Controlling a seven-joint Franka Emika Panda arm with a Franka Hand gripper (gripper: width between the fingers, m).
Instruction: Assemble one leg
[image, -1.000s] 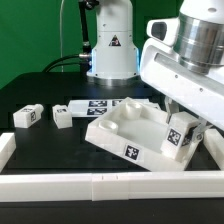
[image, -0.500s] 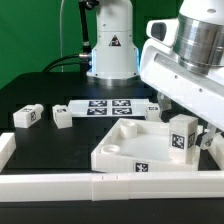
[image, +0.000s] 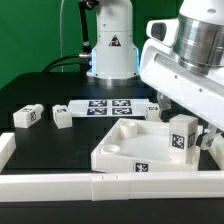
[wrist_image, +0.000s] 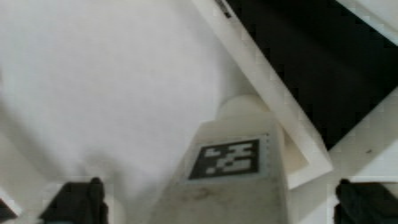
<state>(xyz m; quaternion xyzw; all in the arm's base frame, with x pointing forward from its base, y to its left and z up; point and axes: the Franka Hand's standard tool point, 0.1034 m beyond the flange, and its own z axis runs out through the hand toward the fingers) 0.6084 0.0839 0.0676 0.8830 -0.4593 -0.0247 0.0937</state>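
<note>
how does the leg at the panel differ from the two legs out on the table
The leg at the panel stands tall, under the gripper, touching the panel. The two loose legs lie low on the black table, apart from the panel and the arm. All are white blocks with a black-and-white marker.

A leg (image: 181, 138) stands upright on the white panel (image: 125, 150); two legs (image: 27, 116) lie apart on the surface (image: 40, 150).

Black table (image: 40, 145) carries two small white legs (image: 27, 116) (image: 63, 117) at the exterior view's left, marker board (image: 105, 107) far centre, large white panel (image: 125, 150) near right, white rail (image: 100, 186) along near edge.
</note>
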